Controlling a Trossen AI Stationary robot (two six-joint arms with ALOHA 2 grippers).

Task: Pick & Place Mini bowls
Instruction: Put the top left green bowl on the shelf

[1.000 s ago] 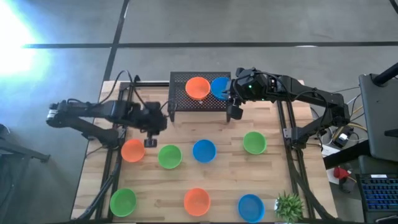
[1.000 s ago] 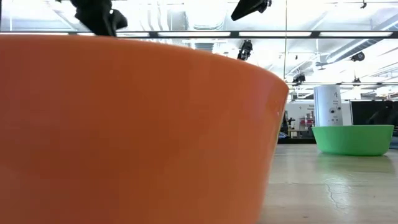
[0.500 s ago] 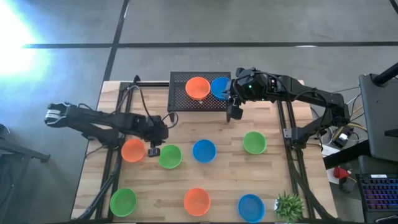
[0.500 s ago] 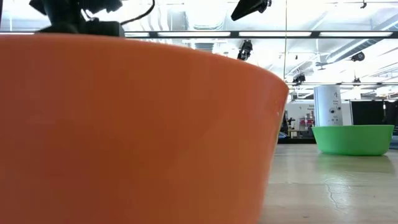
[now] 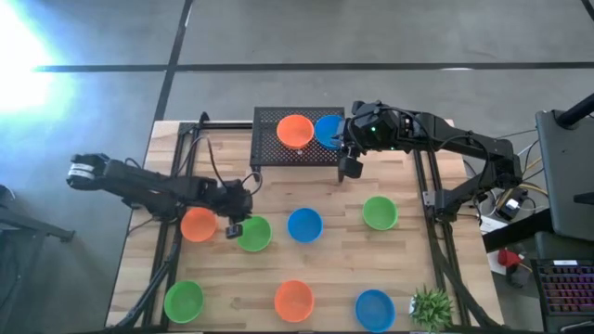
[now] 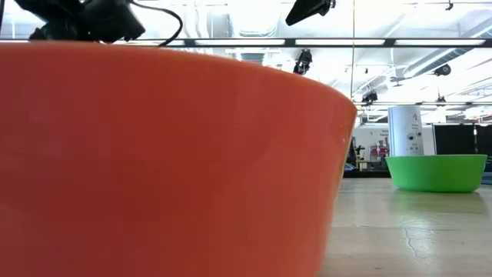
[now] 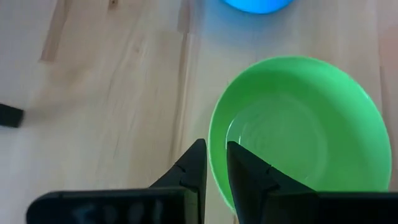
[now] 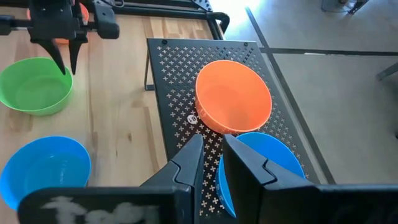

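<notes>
The left gripper (image 7: pixel 214 163) stands over the near rim of a small round bright green plastic bowl (image 7: pixel 298 134), its narrowly parted fingers astride the rim edge, holding nothing; a blue bowl (image 7: pixel 256 5) lies just beyond. A second ago this gripper hung beside the orange-red bowl (image 5: pixel 198 224). The right gripper (image 8: pixel 210 163), also narrowly parted and empty, stays above the black perforated metal rack (image 8: pixel 166 93).

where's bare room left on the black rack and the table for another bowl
On the black perforated metal rack, the left part is bare; an orange-red plastic bowl and a blue plastic bowl fill its right. On the wooden table, bare wood lies between the middle and near bowl rows. It is crowded around the left end effector, at the green plastic bowl.
</notes>
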